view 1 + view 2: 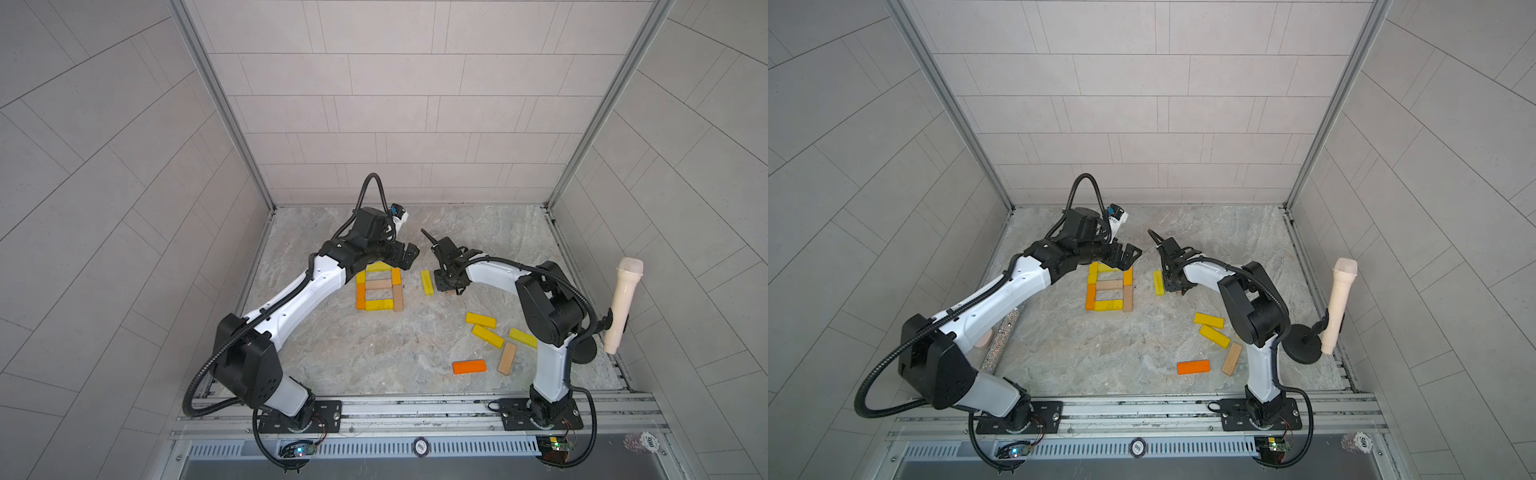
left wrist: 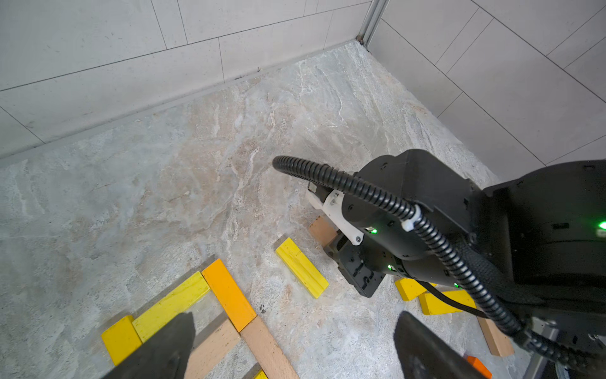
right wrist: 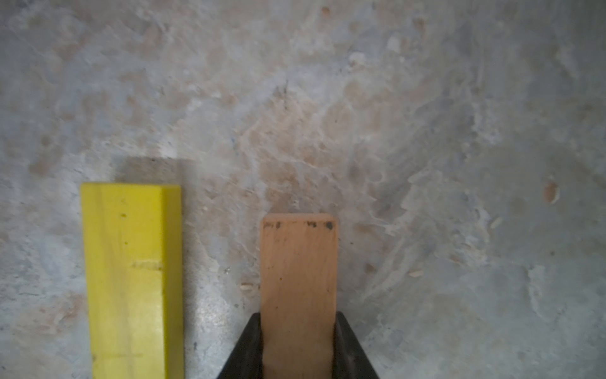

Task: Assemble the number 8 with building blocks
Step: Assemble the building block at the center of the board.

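We see the number 8 [image 1: 379, 291] lying flat on the marbled surface [image 1: 374, 357], left of centre. It is made of seven yellow, orange and tan bars that close two square holes. The left gripper [image 1: 405, 259] hangs just above the figure's far right corner, jaws spread wide and holding nothing. In the left wrist view its fingers [image 2: 164, 344] frame the right-hand bars.

Just right of the 8, apart from it, lies a single yellow block [image 1: 427, 282]. Beside that, the right gripper [image 3: 299, 323] is clamped tight on a tan block [image 3: 299, 272], which runs parallel to the yellow one with a gap between them. We cannot tell whether the tan block rests on the surface or is lifted off it.

Nearer the right arm's base, five loose blocks [image 1: 487, 336] lie scattered, three yellow, one tan and one orange, all well apart from the 8.
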`<state>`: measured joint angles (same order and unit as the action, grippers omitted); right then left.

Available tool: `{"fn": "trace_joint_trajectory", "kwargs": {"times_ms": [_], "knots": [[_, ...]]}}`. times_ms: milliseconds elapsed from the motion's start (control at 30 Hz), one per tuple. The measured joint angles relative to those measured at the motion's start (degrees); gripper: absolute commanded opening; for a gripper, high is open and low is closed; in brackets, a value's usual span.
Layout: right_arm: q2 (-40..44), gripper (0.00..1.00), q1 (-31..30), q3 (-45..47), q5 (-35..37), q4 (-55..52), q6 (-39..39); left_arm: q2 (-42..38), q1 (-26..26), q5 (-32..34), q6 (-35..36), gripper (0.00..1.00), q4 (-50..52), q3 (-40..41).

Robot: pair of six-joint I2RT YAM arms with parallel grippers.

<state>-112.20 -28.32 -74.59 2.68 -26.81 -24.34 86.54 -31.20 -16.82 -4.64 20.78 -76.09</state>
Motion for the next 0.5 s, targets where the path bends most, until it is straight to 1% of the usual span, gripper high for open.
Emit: {"fn": "trace_joint_trajectory", "kwargs": {"times_ms": [133, 300, 367, 500], "knots": [[-1.0, 0.46, -0.6, -2.3, 0.0, -0.6, 0.0, -0.1, 0.0, -0.3, 0.0, 1.0, 0.0, 0.0], [-1.2, 0.57, -1.0, -2.6, 0.6, -0.9, 0.0, -0.1, 0.0, -0.9, 0.0, 1.0, 0.0, 0.0], [-1.0, 0.6, -1.0, -2.1, 0.8, -0.9, 0.0, -0.1, 0.0, -1.1, 0.0, 1.0, 0.0, 0.0], [1.4, 0.58, -1.0, 1.2, 0.9, -0.9, -0.4, -0.1, 0.0, -1.3, -0.1, 1.0, 0.0, 0.0]]}}
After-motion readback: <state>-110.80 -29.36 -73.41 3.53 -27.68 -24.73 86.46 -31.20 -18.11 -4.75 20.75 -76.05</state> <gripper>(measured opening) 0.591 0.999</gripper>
